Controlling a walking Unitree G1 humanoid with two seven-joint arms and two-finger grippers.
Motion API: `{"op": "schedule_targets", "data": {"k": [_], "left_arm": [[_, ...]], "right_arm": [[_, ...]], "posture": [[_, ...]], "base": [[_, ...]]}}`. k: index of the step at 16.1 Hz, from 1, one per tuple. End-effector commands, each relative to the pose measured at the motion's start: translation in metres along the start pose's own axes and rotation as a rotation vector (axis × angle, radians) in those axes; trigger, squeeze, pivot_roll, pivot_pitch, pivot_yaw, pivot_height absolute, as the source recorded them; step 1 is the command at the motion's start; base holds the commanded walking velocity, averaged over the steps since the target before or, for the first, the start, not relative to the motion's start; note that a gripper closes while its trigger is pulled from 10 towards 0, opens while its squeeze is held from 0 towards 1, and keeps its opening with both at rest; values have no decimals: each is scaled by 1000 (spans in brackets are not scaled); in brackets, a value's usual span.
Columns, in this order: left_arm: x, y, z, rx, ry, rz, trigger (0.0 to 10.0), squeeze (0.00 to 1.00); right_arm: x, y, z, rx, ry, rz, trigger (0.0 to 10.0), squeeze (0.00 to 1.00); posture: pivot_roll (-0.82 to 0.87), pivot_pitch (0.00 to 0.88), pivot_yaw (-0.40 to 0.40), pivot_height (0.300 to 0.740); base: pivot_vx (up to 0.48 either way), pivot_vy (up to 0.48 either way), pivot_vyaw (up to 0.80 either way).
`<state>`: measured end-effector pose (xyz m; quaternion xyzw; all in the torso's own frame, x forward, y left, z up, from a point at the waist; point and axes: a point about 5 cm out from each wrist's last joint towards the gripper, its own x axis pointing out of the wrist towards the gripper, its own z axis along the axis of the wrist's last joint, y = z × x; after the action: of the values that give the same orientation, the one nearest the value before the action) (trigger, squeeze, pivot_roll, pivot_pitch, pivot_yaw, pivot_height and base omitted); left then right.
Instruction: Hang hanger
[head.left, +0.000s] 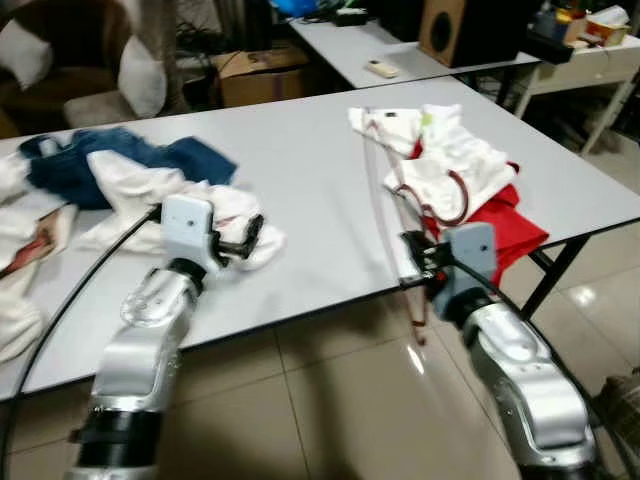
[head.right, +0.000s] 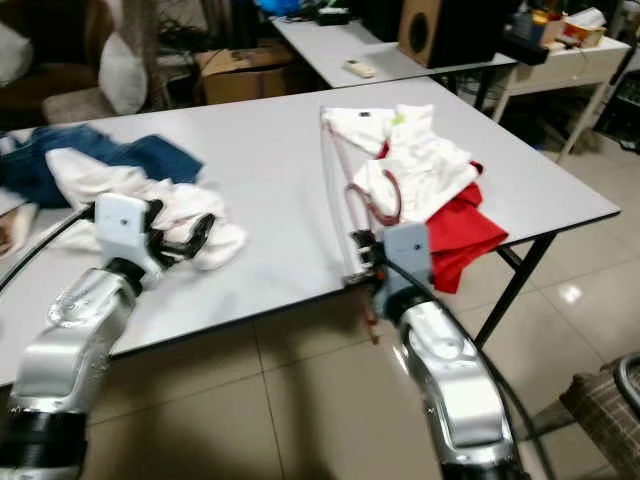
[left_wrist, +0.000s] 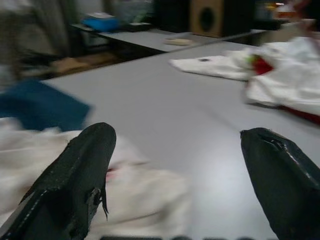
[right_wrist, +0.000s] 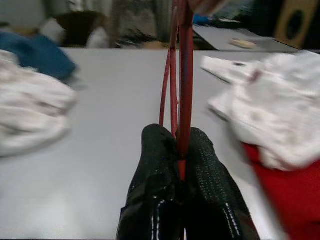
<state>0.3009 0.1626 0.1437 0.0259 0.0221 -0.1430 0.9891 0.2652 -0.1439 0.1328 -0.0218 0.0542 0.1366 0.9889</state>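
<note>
Right wrist view: red hanger (right_wrist: 182, 75) clenched between the right tool's (right_wrist: 181, 145) two black fingers, rising along the frame's centre. In the left eye view, lower right of centre, gripped at the desk's (head.left: 300, 180) near edge, its thin frame running up toward the white garment (head.left: 455, 160) and red cloth (head.left: 515, 225) at right. Left tool (head.left: 240, 240) released, fingers spread, lower left, just beside a crumpled white cloth (head.left: 140, 195); blue garment (head.left: 70, 165) at upper left. Step in hand, judging by this: hanger grasped, not yet hung. Next likely needed: lifting clear of the clothes, finding a rail.
</note>
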Motion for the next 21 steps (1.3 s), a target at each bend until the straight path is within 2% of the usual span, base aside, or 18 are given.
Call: {"op": "schedule_targets", "data": {"k": [1, 13, 18, 21], "left_arm": [[0, 6, 0, 25, 2, 20, 10000, 8], [-1, 15, 3, 42, -11, 66, 10000, 0], [-2, 14, 2, 49, -17, 69, 10000, 0], [-2, 15, 2, 50, -16, 62, 10000, 0]], "right_arm": [[2, 0, 3, -5, -17, -3, 10000, 0], [9, 3, 3, 15, -23, 15, 10000, 0], [11, 1, 1, 26, -20, 10, 10000, 0], [11, 1, 0, 38, -9, 5, 10000, 0]], "posture": [[-152, 0, 33, 740], [-119, 0, 20, 740], [-108, 0, 13, 740], [-114, 0, 20, 740]], "base": [[319, 0, 0], [313, 0, 0], [0, 0, 0], [0, 348, -494]]}}
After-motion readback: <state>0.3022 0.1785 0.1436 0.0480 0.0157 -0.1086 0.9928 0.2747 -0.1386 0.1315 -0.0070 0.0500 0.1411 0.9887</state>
